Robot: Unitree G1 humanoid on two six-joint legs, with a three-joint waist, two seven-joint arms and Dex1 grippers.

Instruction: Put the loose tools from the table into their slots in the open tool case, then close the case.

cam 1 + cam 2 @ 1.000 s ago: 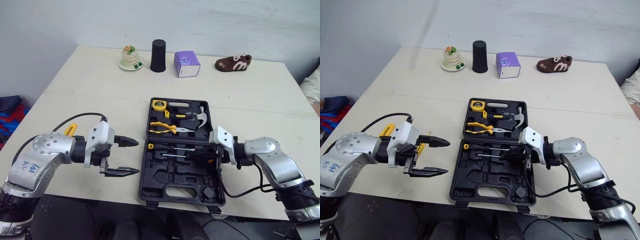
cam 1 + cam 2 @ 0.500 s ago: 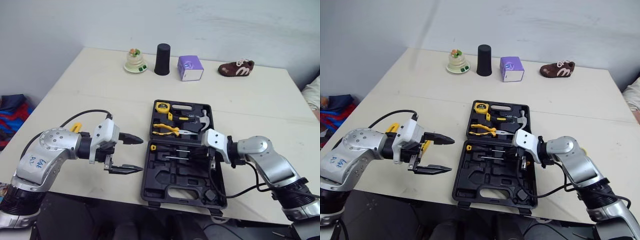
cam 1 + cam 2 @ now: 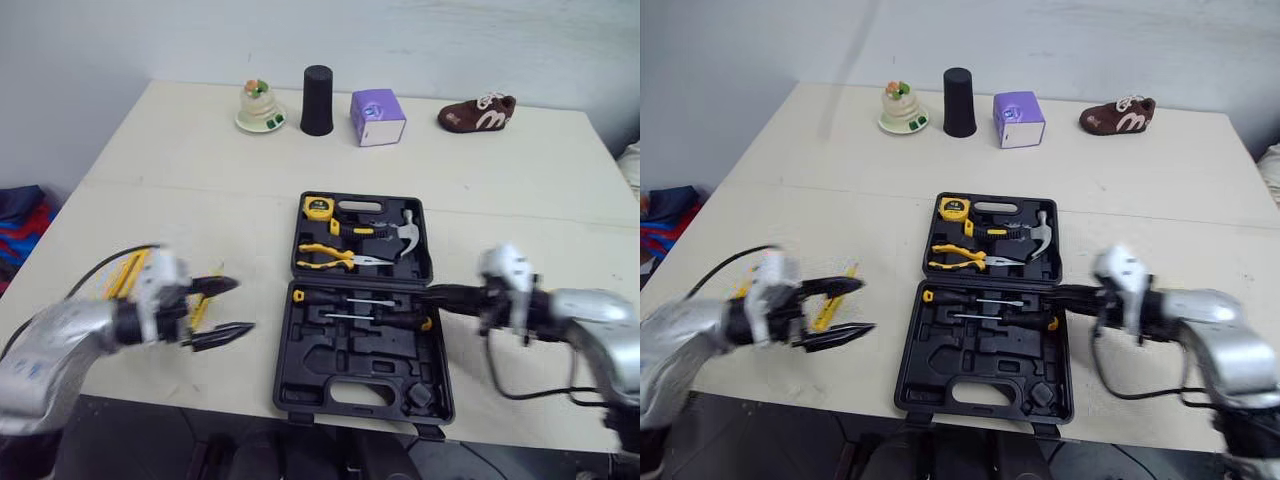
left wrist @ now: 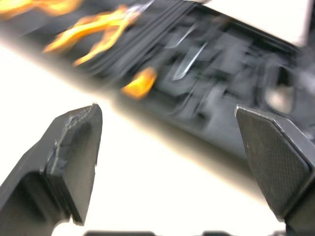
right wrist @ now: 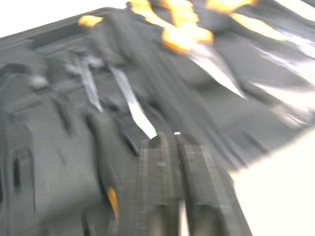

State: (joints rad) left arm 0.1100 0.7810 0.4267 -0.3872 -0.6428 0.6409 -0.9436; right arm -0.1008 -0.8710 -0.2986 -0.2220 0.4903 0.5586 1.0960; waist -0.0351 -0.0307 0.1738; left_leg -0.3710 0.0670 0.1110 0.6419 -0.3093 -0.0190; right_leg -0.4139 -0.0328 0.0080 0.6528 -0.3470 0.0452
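While the black plastic tool case (image 3: pixel 330 365) lies open near the front edge of the cream table (image 3: pixel 180 170), its lid half is folded flat away from the robot and its tray half lies nearer. The lid half holds a yellow tape measure (image 3: pixel 318 209), yellow-handled pliers (image 3: pixel 330 257) and a steel-headed hammer (image 3: pixel 404 230), each seated in a moulded recess. Two slim screwdrivers with yellow ends (image 3: pixel 340 299) lie side by side across the far part of the tray half; several recesses below them are unfilled. The left gripper (image 3: pixel 241 306) hangs over bare table well to the left of the case, pointing towards it, its two black fingers (image 4: pixel 74 147) spread wide with nothing between them. A slim yellow object (image 3: pixel 828 303) lies on the table just behind that gripper; its type cannot be made out. The right gripper (image 3: pixel 1060 293) reaches in from the right side of the case, its tip over the right edge of the tray half near the screwdriver handles; its fingers (image 5: pixel 157 182) are pressed together and no item shows between them. Along the far edge of the table stand a small green-and-white ornament (image 3: pixel 259 108), a black cylindrical cup (image 3: pixel 317 101), a purple box (image 3: pixel 377 104) and a brown shoe (image 3: pixel 477 113)
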